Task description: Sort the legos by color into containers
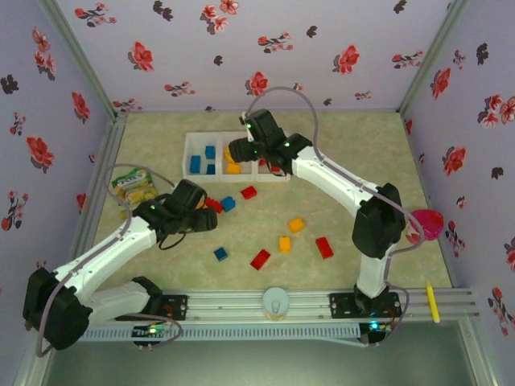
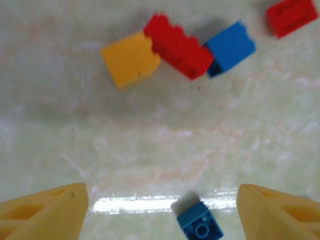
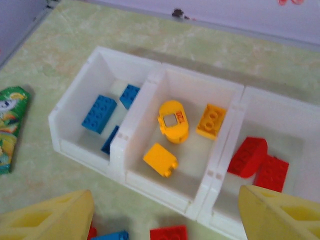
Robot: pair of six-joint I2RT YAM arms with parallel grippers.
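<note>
Mid-sort: the right claw gapes empty over the tray's yellow middle compartment. The left claw, also apart, hovers above loose legos on the counter and should next descend onto one.

The legos are smooth plastic, the containers opaque plastic, the table glossy.

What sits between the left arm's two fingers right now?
One small blue lego, stud up, on the table, clear of both open fingers; the left wrist view shows it.
</note>
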